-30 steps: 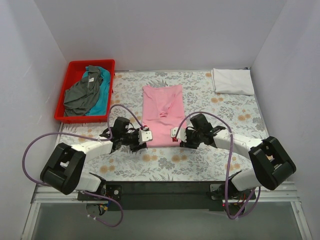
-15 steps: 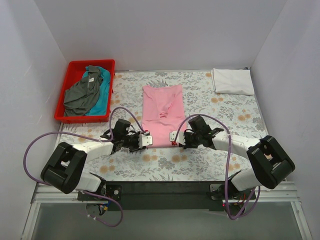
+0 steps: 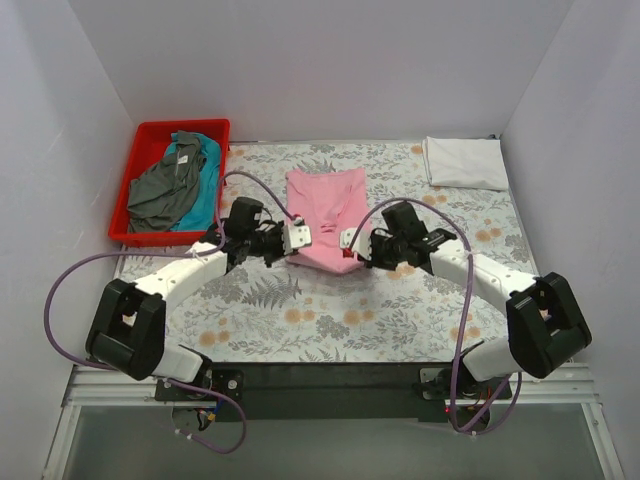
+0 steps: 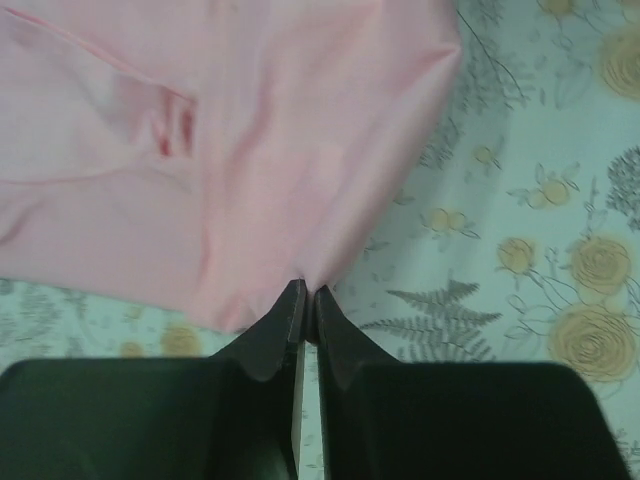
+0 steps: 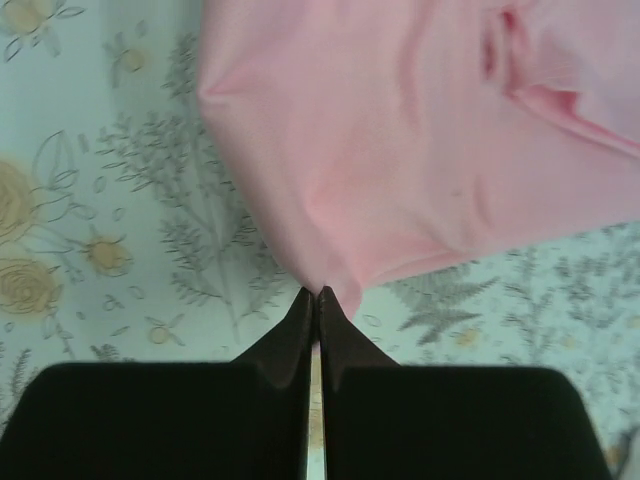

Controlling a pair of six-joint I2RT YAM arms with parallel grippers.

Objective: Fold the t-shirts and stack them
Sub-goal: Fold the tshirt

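Observation:
A light pink t-shirt [image 3: 325,200] lies folded lengthwise at mid-table, its near hem lifted off the cloth. My left gripper [image 3: 297,238] is shut on the hem's left corner [image 4: 300,270]. My right gripper [image 3: 349,240] is shut on the hem's right corner [image 5: 325,275]. The pink cloth [image 4: 200,150] hangs up and away from both pairs of jaws [image 5: 420,130]. A white t-shirt [image 3: 465,162] lies folded at the back right. A dark grey t-shirt [image 3: 160,190] and a teal one [image 3: 203,185] lie crumpled in the red bin [image 3: 150,135].
The floral tablecloth [image 3: 330,315] covers the table. The red bin stands at the back left. White walls close in the sides and back. A black rail [image 3: 330,380] with the arm bases runs along the near edge.
Both grippers closed on the pink shirt's near hem corners and carried them up and away from me, so the hem now sits farther back.

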